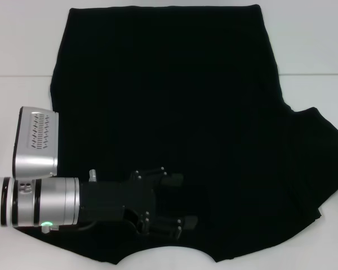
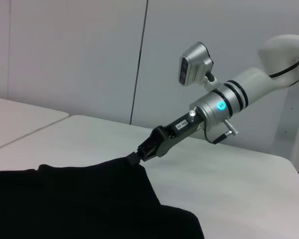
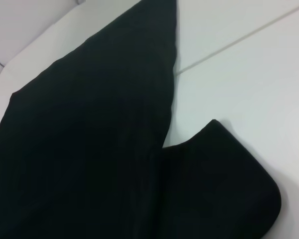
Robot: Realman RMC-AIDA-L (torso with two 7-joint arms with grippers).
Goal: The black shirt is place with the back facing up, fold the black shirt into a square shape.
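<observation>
Broadly, you have the white table (image 1: 22,39) under everything, its seam line running well beyond the hand on the far side. Spread flat over most of it is the black shirt (image 1: 180,112). Its body stretches away from the hand toward the far edge of the table and out past the fingertips. One short sleeve (image 1: 321,146) lies well apart from the hand, off beyond the fingertips, and the right wrist view shows that same sleeve (image 3: 224,184) held up by your right gripper beside the body's side edge with bare table between them. On the wrist side of the hand, the shirt's edge juts out under the arm as the other sleeve. The curved neckline cut-out (image 1: 163,260) sits near the hand, just to its near side. Your left arm (image 1: 39,202) reaches in low over this near part of the shirt, its silver camera housing (image 1: 36,140) just beside the wrist on the far side. The left gripper (image 1: 179,201) is over the fabric, and its fingers (image 1: 173,179) stand spread apart with dark cloth showing between them. You cannot tell from these views whether the tips touch the cloth. Your right gripper is out of the head view.
</observation>
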